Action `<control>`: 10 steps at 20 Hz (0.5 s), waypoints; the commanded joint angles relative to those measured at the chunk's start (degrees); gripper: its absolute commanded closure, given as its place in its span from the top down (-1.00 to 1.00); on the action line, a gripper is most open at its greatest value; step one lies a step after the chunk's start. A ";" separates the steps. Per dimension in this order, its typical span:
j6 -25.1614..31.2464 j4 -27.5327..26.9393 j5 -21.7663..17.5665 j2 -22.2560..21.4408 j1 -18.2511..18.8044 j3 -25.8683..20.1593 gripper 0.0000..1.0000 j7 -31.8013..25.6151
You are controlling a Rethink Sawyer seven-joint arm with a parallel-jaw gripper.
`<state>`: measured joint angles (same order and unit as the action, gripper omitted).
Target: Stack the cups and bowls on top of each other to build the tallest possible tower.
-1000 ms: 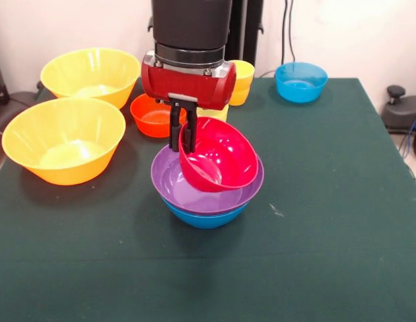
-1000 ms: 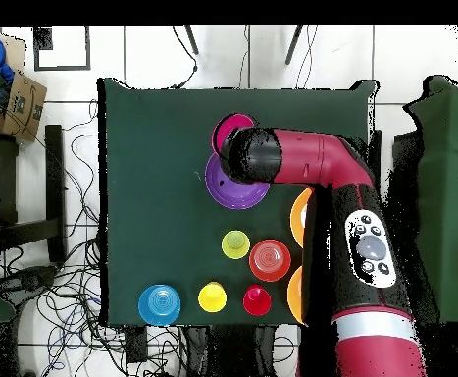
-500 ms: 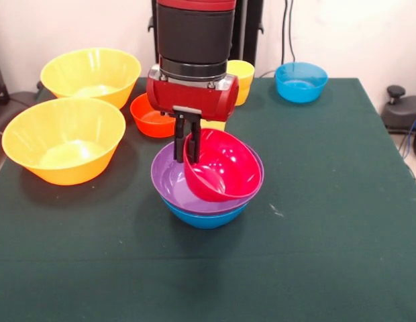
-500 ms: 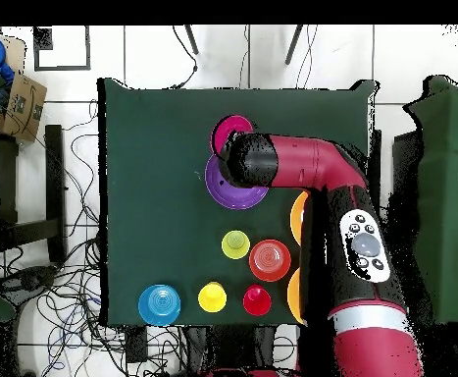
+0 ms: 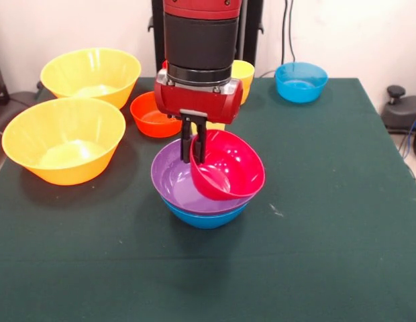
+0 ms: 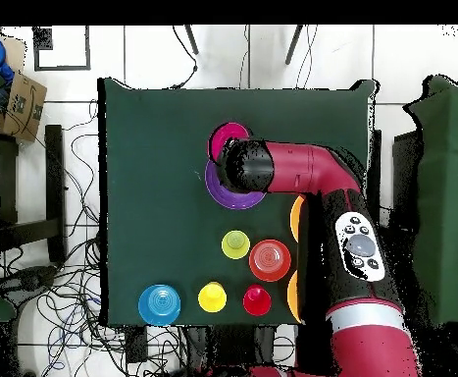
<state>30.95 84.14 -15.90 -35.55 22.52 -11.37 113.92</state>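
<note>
My gripper (image 5: 194, 144) is shut on the near-left rim of the small pink-red bowl (image 5: 229, 165). That bowl hangs tilted over the right half of the wide purple bowl (image 5: 170, 182). The purple bowl is nested in the blue bowl (image 5: 205, 217); together they form the tower. From overhead the arm's wrist covers the gripper, and the pink-red bowl (image 6: 228, 139) and purple bowl (image 6: 221, 193) show beside it. Two large yellow bowls (image 5: 64, 139) (image 5: 91, 74), an orange-red bowl (image 5: 149, 116) and a light-blue bowl (image 5: 300, 81) stand apart. An orange-yellow cup (image 5: 243, 79) stands behind the arm.
Overhead, a pale yellow cup (image 6: 235, 244), a yellow cup (image 6: 212, 296), a red cup (image 6: 257, 300), the orange-red bowl (image 6: 270, 259) and the light-blue bowl (image 6: 160, 304) sit near the robot's base. The arm hides most of both large yellow bowls.
In the front view my gripper has carried the pink-red bowl a little to the right and lower, deeper over the purple bowl. The other bowls and cups have not moved.
</note>
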 commanded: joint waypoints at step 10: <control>0.90 2.50 -5.54 3.17 -1.97 -1.19 -1.00 -3.94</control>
<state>30.95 84.15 -15.90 -35.16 22.12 -11.33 113.92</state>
